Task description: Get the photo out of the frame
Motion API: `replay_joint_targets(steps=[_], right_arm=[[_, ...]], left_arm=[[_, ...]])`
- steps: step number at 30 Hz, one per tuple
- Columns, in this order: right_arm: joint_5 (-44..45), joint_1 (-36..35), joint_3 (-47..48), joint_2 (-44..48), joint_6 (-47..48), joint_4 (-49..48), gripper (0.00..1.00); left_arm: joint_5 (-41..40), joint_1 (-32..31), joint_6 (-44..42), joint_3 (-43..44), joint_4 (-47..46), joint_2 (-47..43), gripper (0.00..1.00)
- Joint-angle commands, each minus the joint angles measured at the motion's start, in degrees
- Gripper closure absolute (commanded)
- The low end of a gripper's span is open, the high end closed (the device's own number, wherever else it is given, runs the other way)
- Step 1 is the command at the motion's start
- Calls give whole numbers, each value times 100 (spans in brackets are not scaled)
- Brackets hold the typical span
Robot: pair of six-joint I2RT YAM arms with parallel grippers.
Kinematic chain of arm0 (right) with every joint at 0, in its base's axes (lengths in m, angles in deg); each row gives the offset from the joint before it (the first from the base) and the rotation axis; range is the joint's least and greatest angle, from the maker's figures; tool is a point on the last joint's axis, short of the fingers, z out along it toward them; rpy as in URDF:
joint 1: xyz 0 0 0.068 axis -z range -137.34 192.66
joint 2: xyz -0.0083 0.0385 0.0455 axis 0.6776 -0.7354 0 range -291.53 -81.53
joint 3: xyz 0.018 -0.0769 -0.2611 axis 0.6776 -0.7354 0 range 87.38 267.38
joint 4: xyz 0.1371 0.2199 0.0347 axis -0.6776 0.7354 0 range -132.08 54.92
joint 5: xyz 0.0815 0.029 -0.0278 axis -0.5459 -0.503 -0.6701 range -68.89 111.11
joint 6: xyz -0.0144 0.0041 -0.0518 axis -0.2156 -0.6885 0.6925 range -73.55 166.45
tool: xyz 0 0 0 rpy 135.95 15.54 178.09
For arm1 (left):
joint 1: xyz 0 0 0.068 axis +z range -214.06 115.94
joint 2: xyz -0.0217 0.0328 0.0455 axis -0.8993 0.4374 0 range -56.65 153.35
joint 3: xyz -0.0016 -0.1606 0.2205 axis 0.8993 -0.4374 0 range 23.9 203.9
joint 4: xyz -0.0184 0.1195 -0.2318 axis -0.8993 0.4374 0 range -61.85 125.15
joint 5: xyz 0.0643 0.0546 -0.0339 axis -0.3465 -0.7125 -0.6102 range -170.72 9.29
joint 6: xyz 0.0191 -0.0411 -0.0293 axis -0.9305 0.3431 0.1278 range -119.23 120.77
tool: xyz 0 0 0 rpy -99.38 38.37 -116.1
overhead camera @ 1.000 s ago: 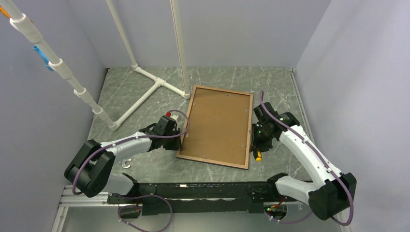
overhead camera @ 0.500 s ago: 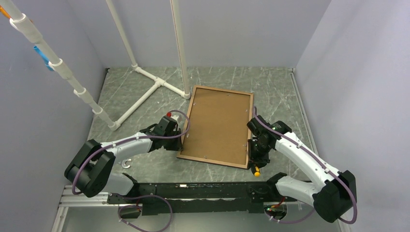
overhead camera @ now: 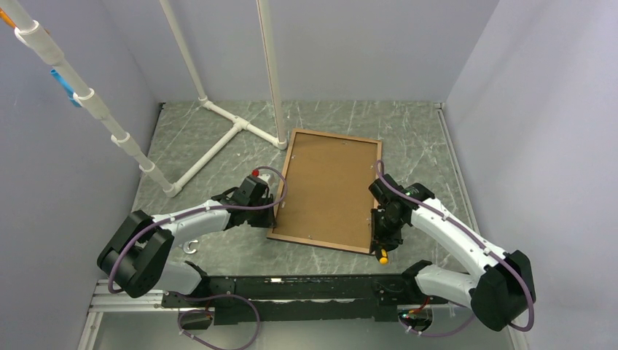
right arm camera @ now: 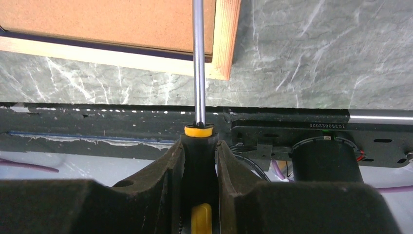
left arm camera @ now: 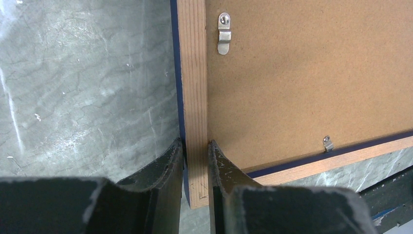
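The frame (overhead camera: 326, 243) lies face down, showing bare wood rails with a navy outer edge (left arm camera: 193, 73) and a brown backing board (overhead camera: 329, 186) held by small metal clips (left arm camera: 223, 33). The photo is hidden under the board. My left gripper (overhead camera: 275, 208) is shut on the frame's left rail near its near corner (left arm camera: 195, 146). My right gripper (overhead camera: 380, 230) is shut on a screwdriver with a black and yellow handle (right arm camera: 199, 146). Its steel shaft (right arm camera: 198, 63) runs over the frame's near right corner (right arm camera: 224, 44); its tip is out of view.
A white pipe stand (overhead camera: 218, 135) rests on the table at the back left, close to the frame's far left corner. A slanted white pipe (overhead camera: 95, 109) runs along the left wall. The black mounting rail (overhead camera: 291, 288) borders the near edge, and grey walls enclose the table.
My right gripper has moved with the screwdriver along the frame's right rail toward me, from its middle to the near right corner. The left gripper and the frame have not moved.
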Motion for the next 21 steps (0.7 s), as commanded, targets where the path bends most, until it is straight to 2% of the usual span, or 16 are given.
replay_joint_targets(steps=[1,21], right_arm=[[195,-27,18,-69,-136,-194,100],[432,-33,-144,-297,-75,-550,100]], left_arm=[[80,-117,21,-153,157,161,100],[43,-119,32,-215,168,94,100]])
